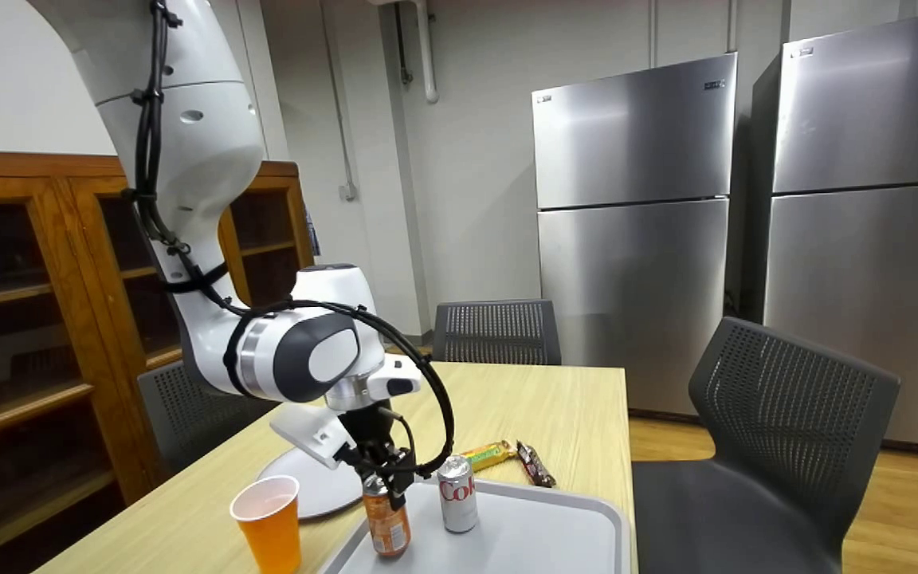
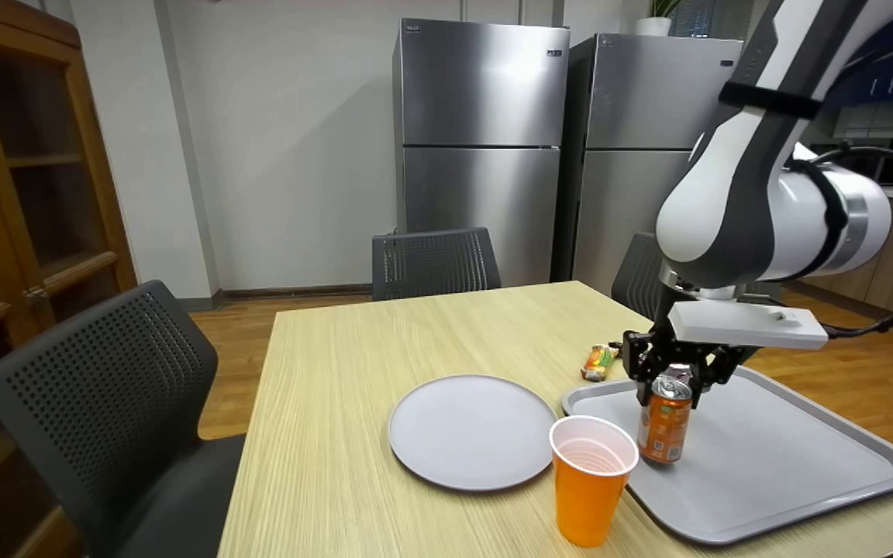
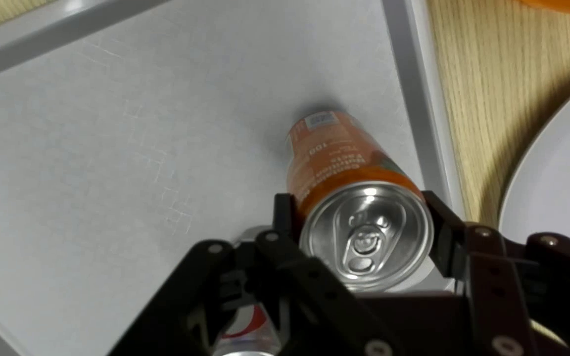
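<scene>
The gripper (image 2: pixel 670 394) points down and holds the orange can (image 2: pixel 663 431) near its top, with a black finger pressed on each side. The can is right below the gripper's palm, between its fingers (image 3: pixel 283 215). The long way of the can goes up and down, and it stands straight or almost straight. It is inside the edge of the gray tray (image 2: pixel 795 457), near the side by the round plate (image 2: pixel 471 432). I can't tell if its bottom touches the tray or hangs just over it. The wrist view shows the shiny lid (image 3: pixel 366 237) and how the fingers hug the can. But there, only a bit of the silver can (image 3: pixel 250 336) peeks out between the black parts. In an exterior view, the silver can (image 1: pixel 457 496) shows nearly whole, standing on the tray just beside the orange one. Both exterior views show a yellow packet (image 1: pixel 489 455) on the table (image 2: pixel 322 434) beside the tray, with a dark packet (image 1: pixel 536 465) by it; the wrist view shows neither. The orange cup (image 2: pixel 590 496) stands near the plate, and the wrist view shows just a slice of it.
</scene>
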{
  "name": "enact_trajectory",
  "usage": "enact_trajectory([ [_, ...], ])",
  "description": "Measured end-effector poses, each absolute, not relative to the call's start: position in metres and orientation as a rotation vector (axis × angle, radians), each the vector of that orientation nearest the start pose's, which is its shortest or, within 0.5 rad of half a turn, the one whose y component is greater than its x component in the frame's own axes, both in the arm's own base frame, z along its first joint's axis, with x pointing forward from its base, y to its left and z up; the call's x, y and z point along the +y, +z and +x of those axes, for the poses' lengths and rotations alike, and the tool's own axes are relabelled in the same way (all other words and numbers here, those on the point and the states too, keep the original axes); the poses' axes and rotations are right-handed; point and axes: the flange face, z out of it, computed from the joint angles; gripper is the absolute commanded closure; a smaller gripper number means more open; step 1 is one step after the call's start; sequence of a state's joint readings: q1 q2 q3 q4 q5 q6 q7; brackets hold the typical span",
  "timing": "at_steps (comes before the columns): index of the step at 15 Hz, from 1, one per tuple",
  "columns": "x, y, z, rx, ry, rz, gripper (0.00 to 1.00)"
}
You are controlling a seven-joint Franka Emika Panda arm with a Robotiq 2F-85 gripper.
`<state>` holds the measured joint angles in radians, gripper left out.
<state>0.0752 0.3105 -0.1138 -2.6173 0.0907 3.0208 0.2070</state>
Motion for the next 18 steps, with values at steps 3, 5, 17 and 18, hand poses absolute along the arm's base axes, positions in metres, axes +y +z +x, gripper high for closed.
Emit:
enact_trajectory([
  [3,-0.029,0.148,0.432,0.530,-0.149,-3.106,0.62],
  [5,-0.029,0.146,0.431,0.538,-0.147,-3.105,0.54],
  [17,-0.030,0.162,0.443,0.545,-0.250,-3.089,0.00],
  [18,-0.030,0.167,0.445,0.546,-0.267,-3.085,0.00],
])
